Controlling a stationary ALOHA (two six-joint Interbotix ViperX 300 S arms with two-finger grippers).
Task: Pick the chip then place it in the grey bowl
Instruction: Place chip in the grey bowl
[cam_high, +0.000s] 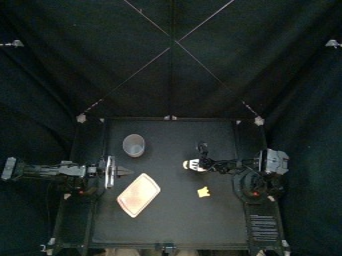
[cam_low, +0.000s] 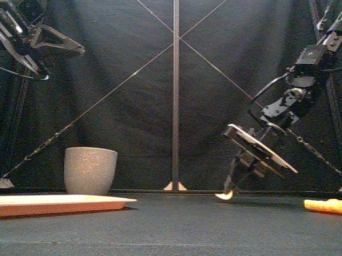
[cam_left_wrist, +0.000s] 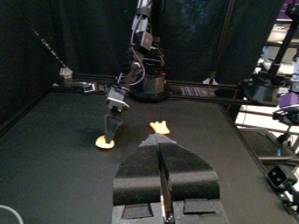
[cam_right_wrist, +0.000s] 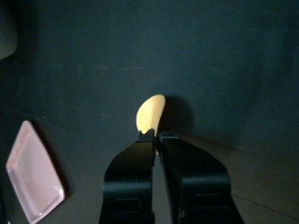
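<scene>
A pale yellow oval chip (cam_right_wrist: 151, 114) is pinched at one end by my right gripper (cam_right_wrist: 153, 133), which is shut on it. In the front view the right gripper (cam_low: 230, 187) points steeply down, and the chip (cam_low: 223, 196) hangs at or just above the table, right of centre. The grey speckled cup (cam_low: 90, 170) stands upright at the back left (cam_high: 135, 145), well apart from the chip. My left gripper (cam_left_wrist: 165, 149) rests raised at the table's left side with its jaws together and nothing in them.
A flat pink tray (cam_high: 138, 194) lies front left, in front of the cup. A small yellow-orange toy (cam_high: 203, 191) lies on the table in front of the right gripper, also visible at the front view's right edge (cam_low: 322, 206).
</scene>
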